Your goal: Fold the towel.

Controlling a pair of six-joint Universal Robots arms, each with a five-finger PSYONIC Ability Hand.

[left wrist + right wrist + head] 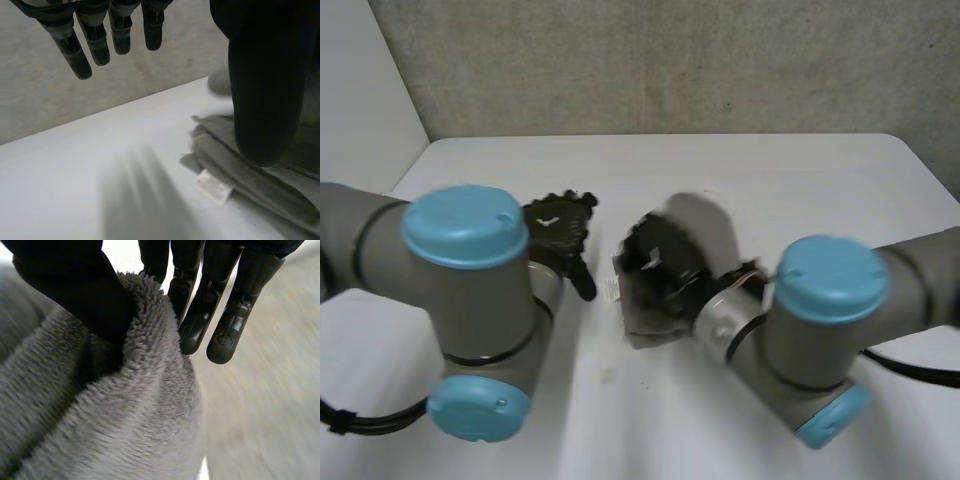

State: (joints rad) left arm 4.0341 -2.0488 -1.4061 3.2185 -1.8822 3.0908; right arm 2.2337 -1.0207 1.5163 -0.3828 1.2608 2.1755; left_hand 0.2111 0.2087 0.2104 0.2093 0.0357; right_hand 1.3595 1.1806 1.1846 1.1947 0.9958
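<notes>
While right hand [70,285] pinches towel [125,430] edge, left hand [265,75] fingers [75,55] straight, table [60,175] alongside.

Grey arms [485,310] w/ lt-blue caps [465,225]

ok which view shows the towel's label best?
Left wrist view: the white label sits plainly on the folded towel's edge, near the left robot hand's thumb. Head view makes it a tiny white speck. Right wrist view gives towel pile pinched by the right robot hand.

You get soft, even light: the white bench [650,170] shows bright, the grey wall [670,60] duller, folds of the towel [125,430] shaded.
</notes>
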